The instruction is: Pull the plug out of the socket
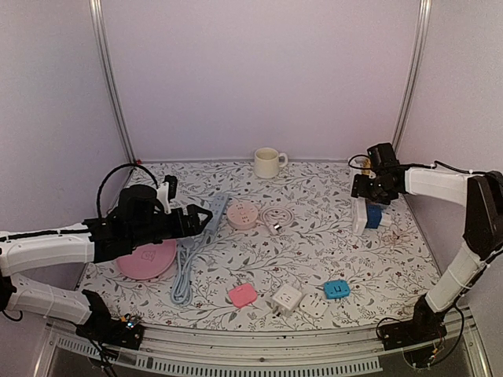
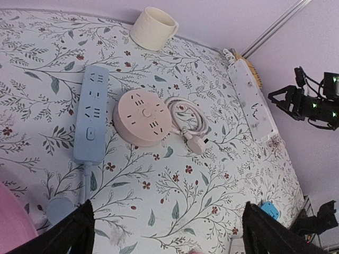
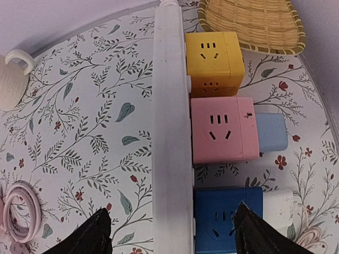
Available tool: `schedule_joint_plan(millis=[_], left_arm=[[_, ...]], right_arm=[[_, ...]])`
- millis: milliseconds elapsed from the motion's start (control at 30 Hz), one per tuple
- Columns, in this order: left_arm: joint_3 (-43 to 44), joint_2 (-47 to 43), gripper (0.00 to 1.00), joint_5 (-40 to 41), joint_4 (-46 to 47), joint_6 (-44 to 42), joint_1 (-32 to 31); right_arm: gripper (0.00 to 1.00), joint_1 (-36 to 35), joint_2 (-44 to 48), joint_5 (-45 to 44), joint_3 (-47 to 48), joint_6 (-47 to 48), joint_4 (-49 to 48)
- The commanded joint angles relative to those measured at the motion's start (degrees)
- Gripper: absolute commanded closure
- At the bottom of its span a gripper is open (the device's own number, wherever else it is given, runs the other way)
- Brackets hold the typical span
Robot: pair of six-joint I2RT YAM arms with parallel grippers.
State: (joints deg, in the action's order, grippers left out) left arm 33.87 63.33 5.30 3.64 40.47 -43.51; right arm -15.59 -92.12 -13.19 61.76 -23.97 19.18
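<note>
Right gripper hangs spread wide over the blue cube adapter; hard plastic, probably snug in the power strip, so pinch its sides.

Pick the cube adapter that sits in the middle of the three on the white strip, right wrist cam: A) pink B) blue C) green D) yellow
A: the pink cube sits between the yellow cube and the blue cube along the white strip.

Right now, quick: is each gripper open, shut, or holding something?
Left gripper: open, holding nothing.
Right gripper: open over the white power strip and blue adapter, gripping neither.
</note>
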Motion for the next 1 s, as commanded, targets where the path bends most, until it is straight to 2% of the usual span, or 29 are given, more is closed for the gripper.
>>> schedule_joint_plan(millis=[0, 200, 300, 633, 967], left_arm=[[-0.69, -1.06, 0.03, 0.85, -0.62, -0.76, -0.72], [-0.38, -1.32, 0.03, 1.20, -1.60, -0.91, -0.70], [-0.53, -1.62, 0.03, 1.40, -1.66, -0.83, -0.69], [-0.73, -1.10, 0.03, 1.20, -1.18, -0.39, -0.70], [-0.98, -0.95, 0.03, 1.25, -0.94, -0.23, -0.66]], right_arm=[[0.22, 1.08, -5.94, 0.71, 6.01, 4.99, -1.47], [0.31, 1.22, -12.16, -1.88, 11.81, 7.14, 1.25], [0.32, 1.26, -12.80, -3.92, 11.67, 7.50, 1.60], [0.40, 1.20, -14.38, -1.98, 9.84, 7.21, 1.65], [0.64, 0.36, -12.27, 1.23, 5.75, 5.91, 0.77]])
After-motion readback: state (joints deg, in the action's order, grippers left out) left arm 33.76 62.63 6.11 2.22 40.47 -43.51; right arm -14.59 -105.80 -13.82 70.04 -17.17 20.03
